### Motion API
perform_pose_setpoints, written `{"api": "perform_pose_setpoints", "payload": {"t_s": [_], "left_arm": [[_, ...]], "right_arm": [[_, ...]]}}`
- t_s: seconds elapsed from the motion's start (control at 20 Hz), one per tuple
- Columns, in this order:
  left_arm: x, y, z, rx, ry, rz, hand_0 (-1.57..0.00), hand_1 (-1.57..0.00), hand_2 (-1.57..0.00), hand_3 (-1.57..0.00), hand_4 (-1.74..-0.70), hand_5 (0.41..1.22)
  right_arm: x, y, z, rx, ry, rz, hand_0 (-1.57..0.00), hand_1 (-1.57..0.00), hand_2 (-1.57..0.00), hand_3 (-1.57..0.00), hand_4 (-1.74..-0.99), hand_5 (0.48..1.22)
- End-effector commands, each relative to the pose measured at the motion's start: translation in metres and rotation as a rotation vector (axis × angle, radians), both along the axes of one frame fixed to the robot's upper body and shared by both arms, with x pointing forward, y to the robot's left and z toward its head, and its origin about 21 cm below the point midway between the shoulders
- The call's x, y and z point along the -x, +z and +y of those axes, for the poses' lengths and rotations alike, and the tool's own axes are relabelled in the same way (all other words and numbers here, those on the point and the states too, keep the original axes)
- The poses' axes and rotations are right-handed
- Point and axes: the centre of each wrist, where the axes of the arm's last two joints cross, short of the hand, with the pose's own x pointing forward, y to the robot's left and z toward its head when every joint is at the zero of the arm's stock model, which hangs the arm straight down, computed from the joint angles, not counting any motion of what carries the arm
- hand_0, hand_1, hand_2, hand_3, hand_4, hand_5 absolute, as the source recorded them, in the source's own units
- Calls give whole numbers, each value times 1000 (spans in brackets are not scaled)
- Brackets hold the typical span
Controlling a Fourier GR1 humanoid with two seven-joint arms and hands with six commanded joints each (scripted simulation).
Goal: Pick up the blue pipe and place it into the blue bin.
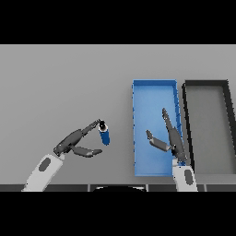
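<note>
A short blue pipe (pixel 105 136) with a dark open end stands on the grey table, left of the blue bin (pixel 154 82). My left hand (pixel 73 141) reaches in from the lower left with its fingers straight. Their tips touch the pipe's dark upper end, while the thumb lies below and to the left of the pipe, apart from it. My right hand (pixel 174 140) hovers over the right half of the blue bin, open, with fingers spread and nothing in it. Nothing lies in the bin.
A black bin (pixel 205 83) sits directly right of the blue bin, almost touching it. Grey table (pixel 64 83) stretches to the left and behind.
</note>
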Motion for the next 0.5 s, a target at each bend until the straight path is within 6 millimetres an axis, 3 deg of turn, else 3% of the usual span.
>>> {"api": "perform_pose_setpoints", "payload": {"t_s": [0.0, 0.35, 0.45], "left_arm": [[-3, -3, -5, 3, -1, 13, 1, 1, 1, 1, -1195, 467], [-17, -22, -39, -1, -51, 1, 1, 1, 1, 1, -1131, 462], [-23, -25, -49, 44, -64, 25, 1, 1, 1, 1, -1171, 495]], "right_arm": [[1, -3, 0, 0, -4, 5, 1, 1, 1, 1, -1229, 621], [6, -1, -4, 2, -14, -13, 1, 1, 1, 1, -1201, 605], [4, 2, -6, 1, -13, -10, 1, 1, 1, 1, -1204, 607]]}}
